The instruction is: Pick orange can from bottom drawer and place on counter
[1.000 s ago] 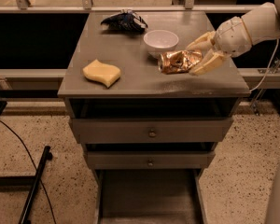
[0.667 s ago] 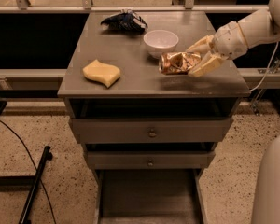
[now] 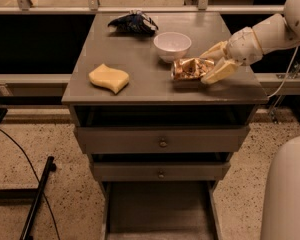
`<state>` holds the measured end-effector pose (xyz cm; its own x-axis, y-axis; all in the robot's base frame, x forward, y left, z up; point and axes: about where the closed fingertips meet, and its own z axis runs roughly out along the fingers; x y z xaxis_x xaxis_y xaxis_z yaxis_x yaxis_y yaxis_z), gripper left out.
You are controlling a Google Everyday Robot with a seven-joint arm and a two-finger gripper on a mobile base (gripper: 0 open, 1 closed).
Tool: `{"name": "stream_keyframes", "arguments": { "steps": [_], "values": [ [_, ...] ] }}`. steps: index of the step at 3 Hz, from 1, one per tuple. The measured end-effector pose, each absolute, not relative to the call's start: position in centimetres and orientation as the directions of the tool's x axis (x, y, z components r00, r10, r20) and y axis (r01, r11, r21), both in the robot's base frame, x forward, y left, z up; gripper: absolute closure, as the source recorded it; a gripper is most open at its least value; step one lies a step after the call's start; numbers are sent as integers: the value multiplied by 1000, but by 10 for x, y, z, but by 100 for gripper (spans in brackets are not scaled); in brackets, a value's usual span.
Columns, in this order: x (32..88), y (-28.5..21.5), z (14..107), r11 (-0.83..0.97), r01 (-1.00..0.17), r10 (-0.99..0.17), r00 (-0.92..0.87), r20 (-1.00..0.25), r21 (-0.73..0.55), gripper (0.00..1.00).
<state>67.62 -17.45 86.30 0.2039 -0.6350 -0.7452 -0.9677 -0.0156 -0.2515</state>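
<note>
The orange can [image 3: 191, 69] lies on its side on the counter [image 3: 140, 54], at the right front, just in front of the white bowl [image 3: 172, 45]. My gripper [image 3: 205, 67] reaches in from the right, with its pale fingers [image 3: 217, 73] opening at the can's right end. The can seems to touch the counter top. The bottom drawer [image 3: 160, 209] is pulled out at the foot of the cabinet, and the part I can see holds nothing.
A pale yellow wavy sponge [image 3: 109, 78] lies at the counter's left front. A dark blue-black bundle [image 3: 134, 23] lies at the back. The two knobbed drawers [image 3: 162, 143] are shut. A black stand and cable [image 3: 37, 199] are on the floor to the left.
My arm has sunk a little and shifted slightly left, bringing the can down to the counter top. My gripper is now letting go of the can.
</note>
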Motion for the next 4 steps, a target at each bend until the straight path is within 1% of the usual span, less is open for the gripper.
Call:
{"name": "stream_keyframes", "arguments": {
  "steps": [1,2,3,4],
  "values": [
    [679,-172,861,-12,-967,-633,204,-747,-254,35],
    [684,-167,859,-8,-967,-630,204,-749,-256,4],
    [685,-166,858,-6,-966,-629,203,-750,-257,0],
    [685,-166,858,-6,-966,-629,203,-750,-257,0]
  ]
}}
